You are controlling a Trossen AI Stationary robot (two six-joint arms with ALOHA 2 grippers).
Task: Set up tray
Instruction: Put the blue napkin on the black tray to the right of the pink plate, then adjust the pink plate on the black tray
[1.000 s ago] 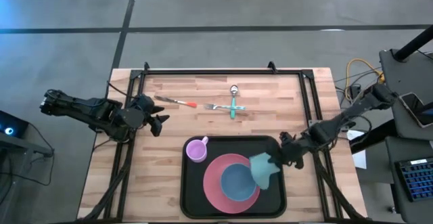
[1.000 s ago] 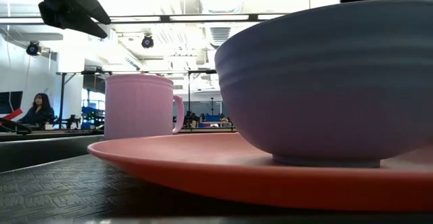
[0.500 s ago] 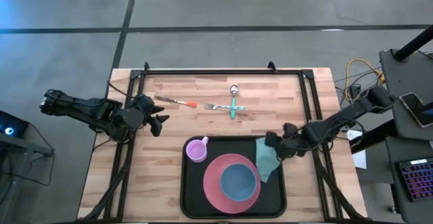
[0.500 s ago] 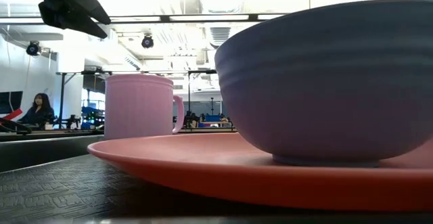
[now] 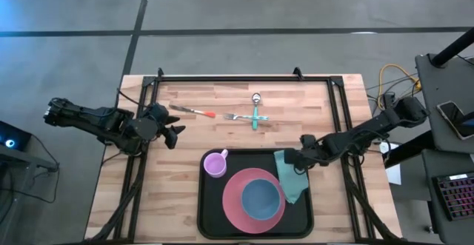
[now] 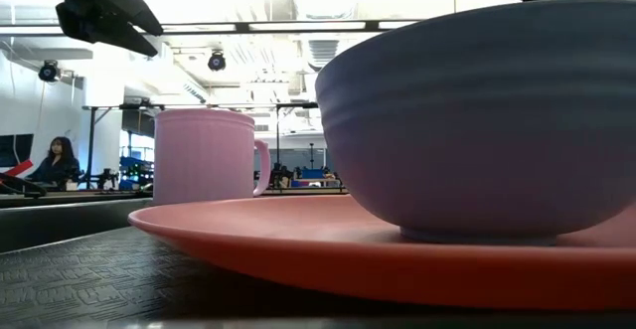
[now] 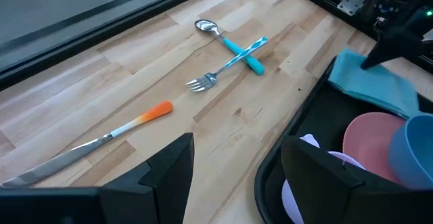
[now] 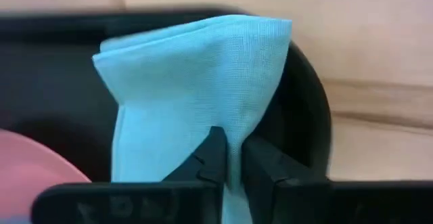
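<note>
Right gripper [image 5: 296, 160] over the tray's far right corner, fingers [image 8: 215, 158] pinched together on a fold of the teal cloth [image 5: 289, 178]. Cloth hangs from the pinch; its lower part drapes onto the tray floor just right of the pink plate [image 5: 254, 198].

Tray [image 5: 209, 215]: black, rounded corners, at the near edge of the wooden table [image 5: 170, 189], roughly centred.
- Pink plate in the tray's near half, blue bowl [image 5: 261, 198] sitting on it.
- Pink mug [image 5: 215, 163] in the tray's far left corner, beside the plate.

Beyond the tray's far rim, on bare wood: teal-handled spoon [image 5: 255, 108] and fork [image 5: 238, 116] crossing each other; orange-handled knife [image 5: 193, 111] to their left.

Left gripper [image 5: 176, 135] hovers off the tray's far left corner, well apart from it, fingers [image 7: 168, 173] spread, holding nothing.
</note>
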